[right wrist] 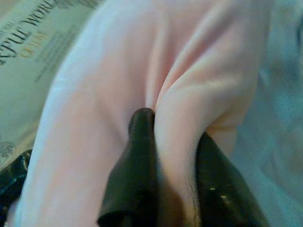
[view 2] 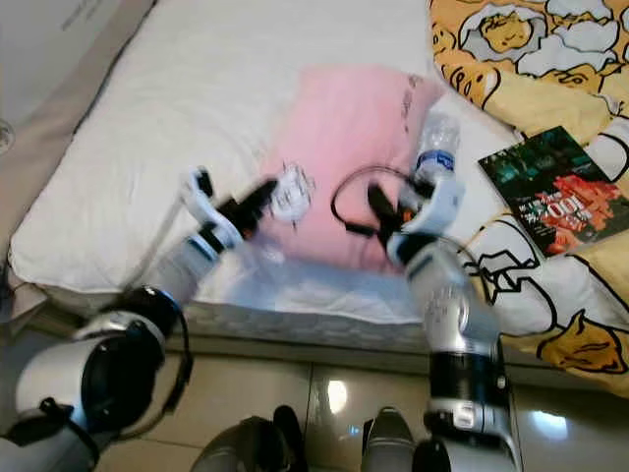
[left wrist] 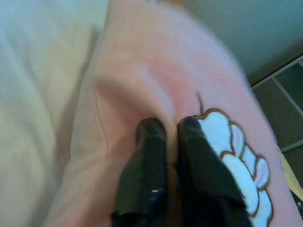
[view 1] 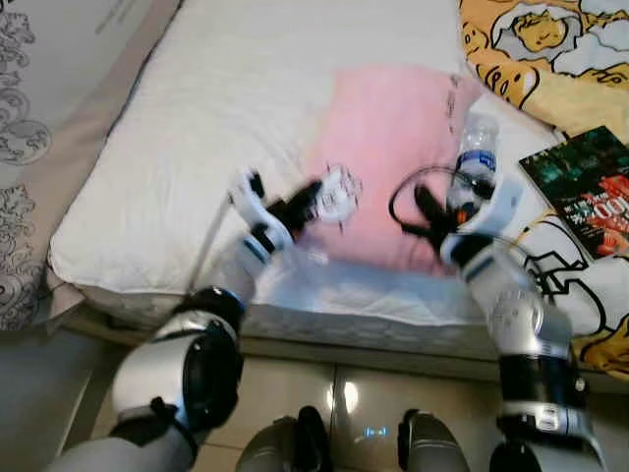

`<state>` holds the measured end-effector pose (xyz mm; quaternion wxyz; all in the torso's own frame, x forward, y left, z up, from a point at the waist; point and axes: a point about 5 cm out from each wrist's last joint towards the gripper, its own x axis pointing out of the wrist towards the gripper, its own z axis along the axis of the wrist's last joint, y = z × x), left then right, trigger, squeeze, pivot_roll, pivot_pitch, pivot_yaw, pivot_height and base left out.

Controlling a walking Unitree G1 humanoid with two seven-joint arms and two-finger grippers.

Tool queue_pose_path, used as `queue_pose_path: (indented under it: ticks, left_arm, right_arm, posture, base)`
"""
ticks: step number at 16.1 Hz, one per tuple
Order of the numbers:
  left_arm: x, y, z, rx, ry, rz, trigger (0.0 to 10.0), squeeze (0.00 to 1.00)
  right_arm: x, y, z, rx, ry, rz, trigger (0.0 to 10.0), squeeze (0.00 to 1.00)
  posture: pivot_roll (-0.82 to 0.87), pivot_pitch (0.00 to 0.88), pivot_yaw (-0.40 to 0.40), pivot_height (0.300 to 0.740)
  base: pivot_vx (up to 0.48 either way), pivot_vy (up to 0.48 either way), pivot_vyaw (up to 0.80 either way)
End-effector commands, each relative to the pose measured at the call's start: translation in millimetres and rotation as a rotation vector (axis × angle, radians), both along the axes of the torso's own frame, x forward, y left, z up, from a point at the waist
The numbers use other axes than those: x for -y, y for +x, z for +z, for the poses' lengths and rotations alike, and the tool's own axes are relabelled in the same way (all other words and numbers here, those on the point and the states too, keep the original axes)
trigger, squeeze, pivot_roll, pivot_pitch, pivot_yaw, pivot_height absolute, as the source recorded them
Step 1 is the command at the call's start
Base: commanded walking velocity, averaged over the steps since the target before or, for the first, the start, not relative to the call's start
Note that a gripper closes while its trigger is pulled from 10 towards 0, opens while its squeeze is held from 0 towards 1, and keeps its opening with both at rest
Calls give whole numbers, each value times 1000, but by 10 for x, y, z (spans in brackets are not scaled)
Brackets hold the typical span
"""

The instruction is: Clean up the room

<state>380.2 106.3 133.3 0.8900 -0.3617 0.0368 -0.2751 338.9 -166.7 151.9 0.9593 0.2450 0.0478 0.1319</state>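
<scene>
Pink pillow (view 1: 388, 157) on the white bed (view 1: 197, 147), pinched by left gripper (left wrist: 171, 130) and right gripper (right wrist: 175, 137); plastic bottle (view 1: 476, 162) alongside.

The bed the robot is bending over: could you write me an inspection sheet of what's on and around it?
Surface: bed with white cover.
Job's things: pink pillow held by both grippers; water bottle beside it.
Clutter: book on yellow cartoon blanket.
Grippers: left gripper shut on a fold of the pink pillow; right gripper pinching another fold.
Cables: black loop by right gripper.
Surroundings: tiled floor; patterned wall.
</scene>
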Motion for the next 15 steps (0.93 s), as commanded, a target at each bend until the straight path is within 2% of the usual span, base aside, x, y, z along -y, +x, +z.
queue_pose_path:
  ticks: [1, 3, 4, 5, 8, 9, 11, 13, 15]
  left_arm:
    - [-112, 41, 132, 69, 21, 10, 0, 0]
    - [-299, 75, 266, 141, 94, 34, 0, 0]
    - [-333, 78, 303, 162, 93, 33, 0, 0]
    - [-447, 99, 458, 225, 78, 46, 0, 0]
    - [-532, 125, 533, 233, 91, 77, 0, 0]
    - [-511, 125, 525, 230, 95, 71, 0, 0]
    - [-435, 121, 527, 238, 95, 50, 0, 0]
    - [-381, 127, 577, 248, 63, 41, 0, 0]
    - [-341, 131, 623, 261, 48, 33, 0, 0]
  right_arm:
    - [-66, -2, 12, 8, -6, 45, 0, 0]
    - [85, -34, -107, -32, -43, 9, 0, 0]
    - [110, -48, -115, -34, -48, 8, 0, 0]
    - [224, -96, -127, -39, -68, -5, 0, 0]
    - [319, -114, -128, -41, -80, -25, 0, 0]
    - [319, -95, -89, -29, -77, -28, 0, 0]
    - [298, -15, 51, 2, -7, -41, 0, 0]
    - [276, 116, 281, 36, 139, -60, 0, 0]
    - [223, 191, 416, 62, 198, -49, 0, 0]
  posture:
    - [-256, 176, 214, 740]
    - [-246, 172, 213, 740]
    - [-244, 171, 214, 740]
    - [-243, 166, 215, 740]
    - [-247, 154, 221, 740]
    - [-250, 149, 222, 740]
    - [-249, 140, 221, 740]
    - [-246, 129, 220, 740]
    - [-239, 112, 216, 740]
  base:
    - [0, 0, 0]
    - [0, 0, 0]
    - [0, 0, 0]
    - [0, 0, 0]
    - [0, 0, 0]
    - [0, 0, 0]
    - [0, 0, 0]
    - [0, 0, 0]
    - [0, 0, 0]
